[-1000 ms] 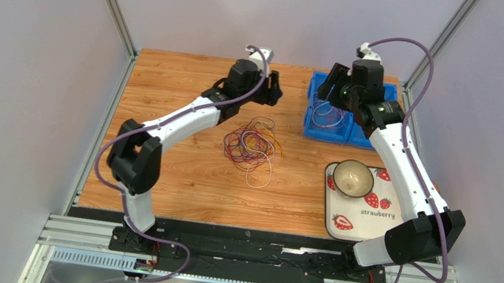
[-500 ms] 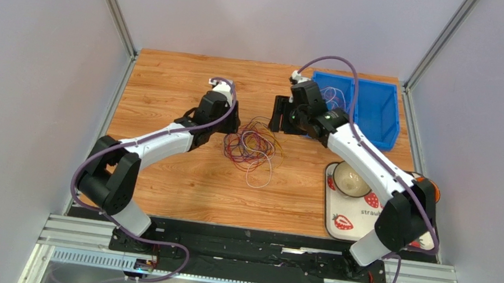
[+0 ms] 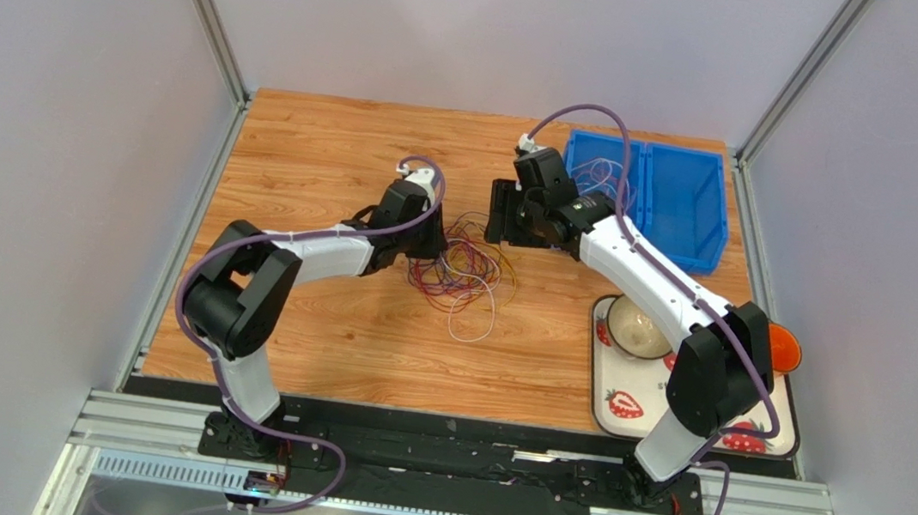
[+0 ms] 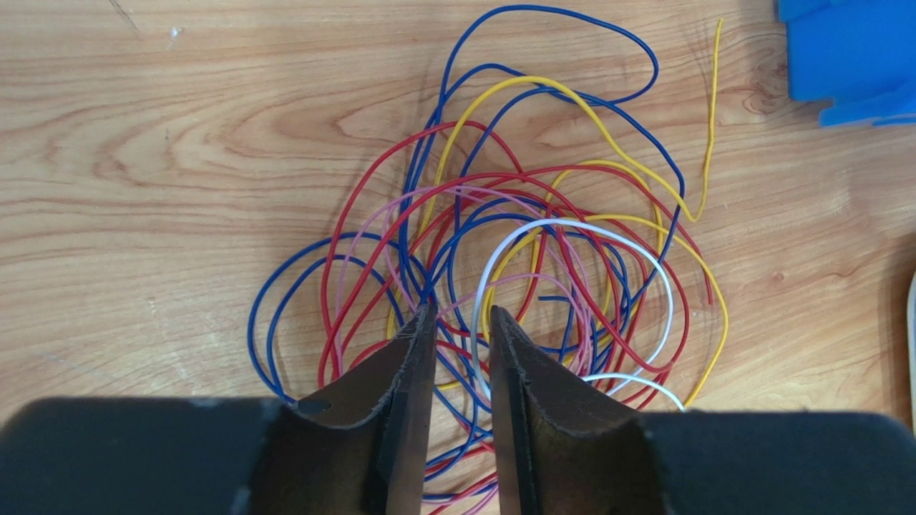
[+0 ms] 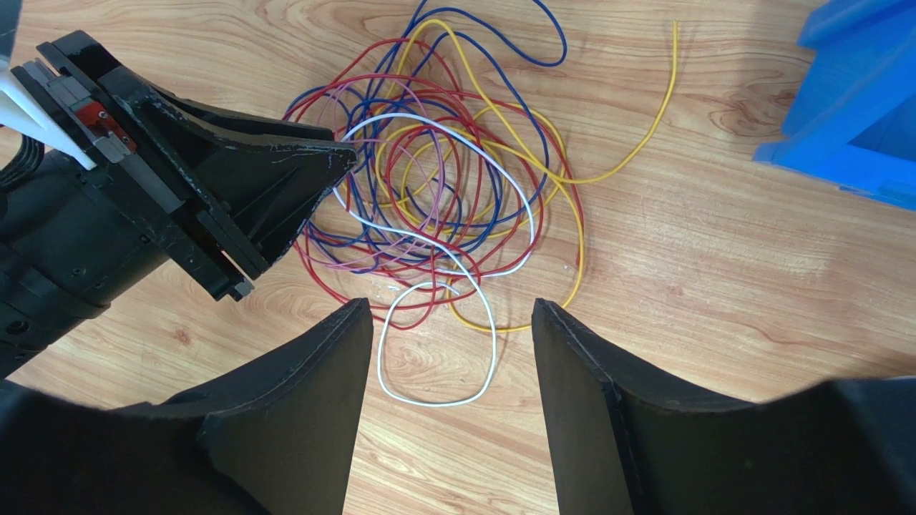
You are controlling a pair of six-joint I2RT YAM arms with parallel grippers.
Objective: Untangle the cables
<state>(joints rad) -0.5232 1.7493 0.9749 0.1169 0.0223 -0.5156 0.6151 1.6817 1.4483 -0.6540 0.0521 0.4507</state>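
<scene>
- Low at the tangle's left edge, left black gripper (image 4: pixel 460 322) — jaws set to a slim gap, strands passing through it, none visibly pinched.
- Mid-bench, flat on the wooden bench (image 3: pixel 308 150), loose tangle of thin red, blue, yellow, pink and white cables (image 3: pixel 463 271).
- At its right rim, right black gripper (image 5: pixel 446 322) — jaws wide apart, holding nothing.
</scene>
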